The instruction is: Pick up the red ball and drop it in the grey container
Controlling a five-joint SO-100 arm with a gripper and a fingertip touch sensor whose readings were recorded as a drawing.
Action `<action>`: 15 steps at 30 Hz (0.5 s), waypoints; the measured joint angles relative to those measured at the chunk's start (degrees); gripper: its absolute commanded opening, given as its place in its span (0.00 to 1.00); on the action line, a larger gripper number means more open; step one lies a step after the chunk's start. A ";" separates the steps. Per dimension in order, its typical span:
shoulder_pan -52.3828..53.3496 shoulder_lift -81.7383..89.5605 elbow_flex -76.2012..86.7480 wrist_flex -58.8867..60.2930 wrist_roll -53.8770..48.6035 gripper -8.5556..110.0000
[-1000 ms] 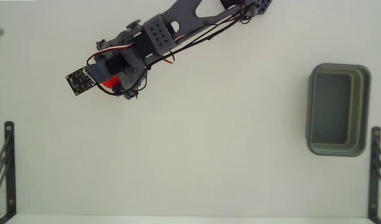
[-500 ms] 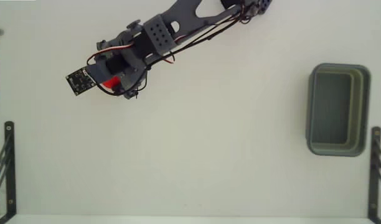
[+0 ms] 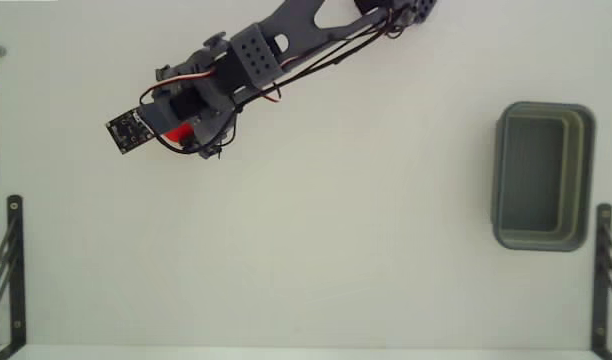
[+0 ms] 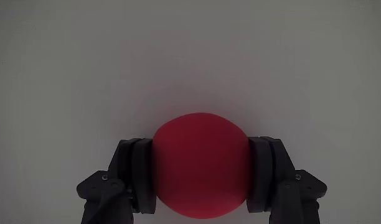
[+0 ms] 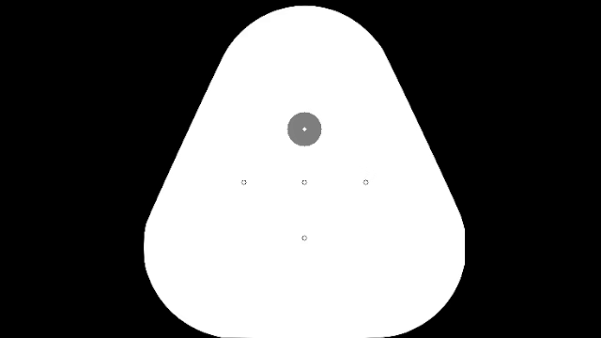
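Robot arm's fingers pinch a smooth, bright red ball at the upper left of a plain white counter.

In the wrist view, the two dark fingers (image 4: 200, 177) press against opposite sides of the red ball (image 4: 200, 165), which fills the gap between them, bulges past their pads and shows the white counter (image 4: 190, 56) behind it. In the fixed view, from left to right: the ball (image 3: 179, 131) shows as a red patch under the grey arm (image 3: 256, 55), which reaches in from the top edge; well apart, by the right edge, stands the grey-green rectangular tub with rounded corners (image 3: 543, 237), its hollow bare.
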 measured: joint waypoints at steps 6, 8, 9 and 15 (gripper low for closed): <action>0.00 0.00 0.00 0.00 0.00 0.72; 0.00 0.00 0.00 0.00 0.00 0.72; 0.00 0.00 0.00 0.00 0.00 0.71; -0.09 0.00 0.00 0.00 0.00 0.70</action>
